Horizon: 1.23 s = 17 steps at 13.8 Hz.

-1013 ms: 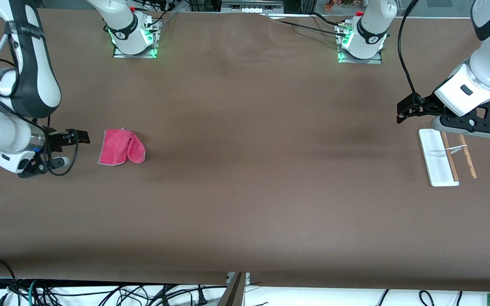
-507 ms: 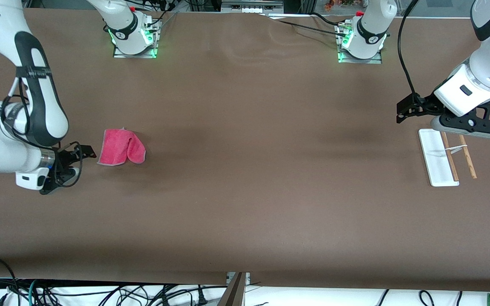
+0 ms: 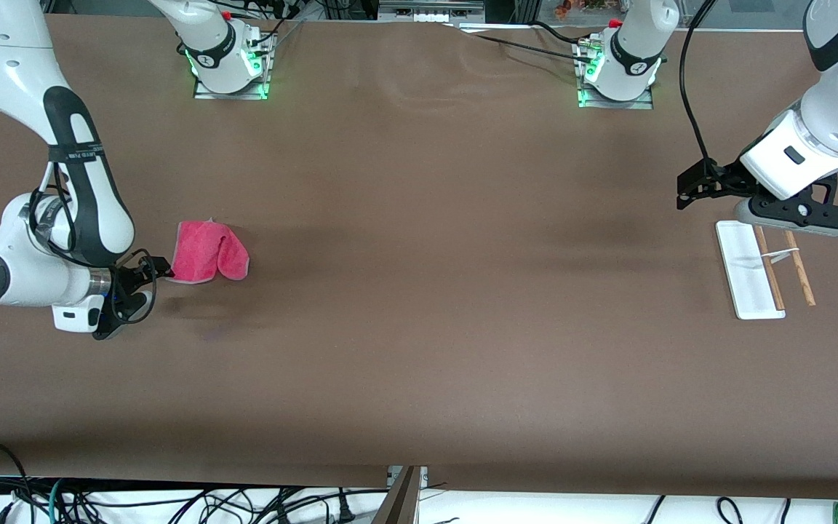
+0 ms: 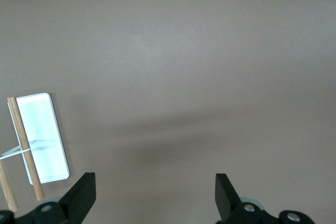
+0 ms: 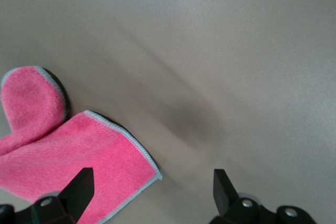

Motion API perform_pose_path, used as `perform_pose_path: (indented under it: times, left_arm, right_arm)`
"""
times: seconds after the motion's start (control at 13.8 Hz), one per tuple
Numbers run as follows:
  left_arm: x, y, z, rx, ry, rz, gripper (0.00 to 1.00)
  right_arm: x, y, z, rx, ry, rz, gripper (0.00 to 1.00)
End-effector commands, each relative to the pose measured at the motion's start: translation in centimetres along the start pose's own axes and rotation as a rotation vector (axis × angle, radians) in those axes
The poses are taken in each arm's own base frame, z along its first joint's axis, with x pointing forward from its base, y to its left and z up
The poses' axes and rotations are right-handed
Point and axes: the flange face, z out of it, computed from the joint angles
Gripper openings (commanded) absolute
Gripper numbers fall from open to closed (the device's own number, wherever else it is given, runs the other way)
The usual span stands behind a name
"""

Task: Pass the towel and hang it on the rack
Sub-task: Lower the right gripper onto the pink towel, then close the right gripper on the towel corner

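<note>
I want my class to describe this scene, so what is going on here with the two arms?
The right pincer is open at the edge of the pink towel, which lies partly folded on the table toward the right arm's end and is not yet gripped. The left pincer waits, open, beside the rack at the left arm's end. Nothing hangs on the rack.

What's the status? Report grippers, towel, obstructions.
Right gripper open, low at the folded pink-red cloth towel's edge, no grip. Left gripper open, waiting above the white-based wooden-rod rack. Nothing between them.
</note>
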Motion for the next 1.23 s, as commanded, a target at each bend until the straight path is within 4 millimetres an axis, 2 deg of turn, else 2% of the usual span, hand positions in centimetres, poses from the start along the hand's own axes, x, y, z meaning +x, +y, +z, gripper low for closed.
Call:
perform_pose_path:
  times: [0.0,0.22,0.58,0.87,1.09,1.16]
  left_arm:
    - [0.2,0.1,-0.5,-0.014,-0.008,0.006,1.00]
    - [0.2,0.1,-0.5,-0.014,-0.008,0.006,1.00]
    - [0.2,0.1,-0.5,-0.016,-0.008,0.006,1.00]
    - [0.2,0.1,-0.5,-0.016,-0.008,0.002,1.00]
    - [0.2,0.1,-0.5,-0.016,-0.008,0.004,1.00]
    - [0.2,0.1,-0.6,-0.016,-0.007,0.004,1.00]
  right_arm:
    - [-0.2,0.4,0.9,0.016,0.014,-0.036,0.99]
    - [-1.4,0.1,2.8,0.065,0.008,-0.029,0.96]
    - [-2.4,-0.1,4.6,0.076,0.002,-0.036,0.91]
    - [-2.3,-0.4,4.7,0.081,-0.002,-0.037,0.75]
    - [-2.5,-0.6,5.1,0.093,-0.012,-0.036,0.55]
    - [-2.6,-0.6,5.3,0.097,-0.014,-0.034,0.53]
